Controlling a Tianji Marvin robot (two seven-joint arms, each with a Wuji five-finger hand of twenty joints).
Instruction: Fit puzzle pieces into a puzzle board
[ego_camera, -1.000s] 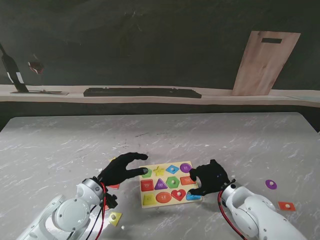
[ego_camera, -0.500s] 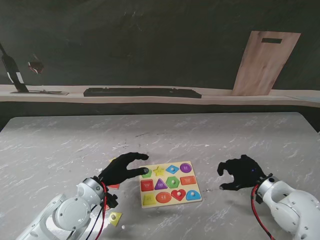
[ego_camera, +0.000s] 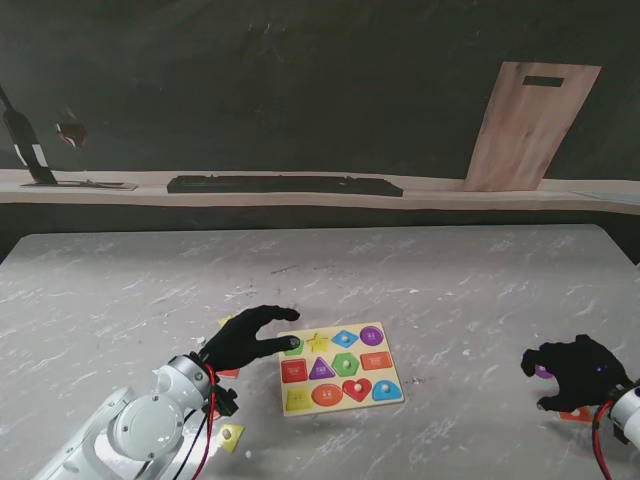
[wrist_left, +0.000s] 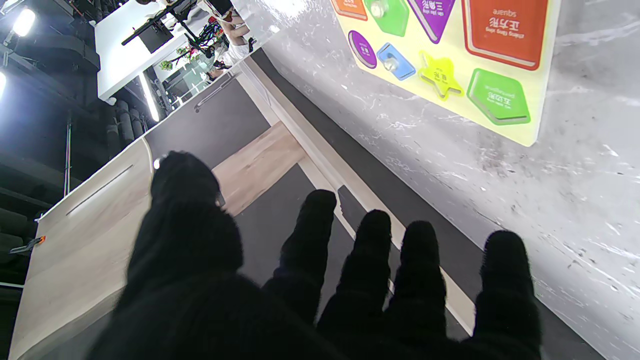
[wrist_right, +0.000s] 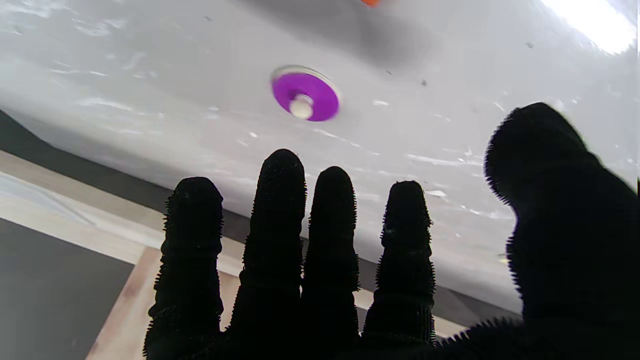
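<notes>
Right robot hand (ego_camera: 575, 372) hovers open, empty, over the round purple puzzle piece (wrist_right: 305, 96); left robot hand (ego_camera: 247, 338), open, hovers well above the yellow puzzle board's upper left corner.

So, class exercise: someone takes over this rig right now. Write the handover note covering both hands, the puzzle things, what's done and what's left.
Left hand: open, holding nothing, fingertips well above the upper left corner of the puzzle board, over the green piece.
Right hand: open, empty, poised over the loose purple round piece on the table to the board's right; not yet gripped.
An orange piece lies just nearer to me than that hand. A yellow piece lies on the table near the left wrist.
Done: the board shows coloured shapes in every slot; whether pieces or printed slots, I cannot tell.
Left: pick up the loose pieces and fit them.
</notes>
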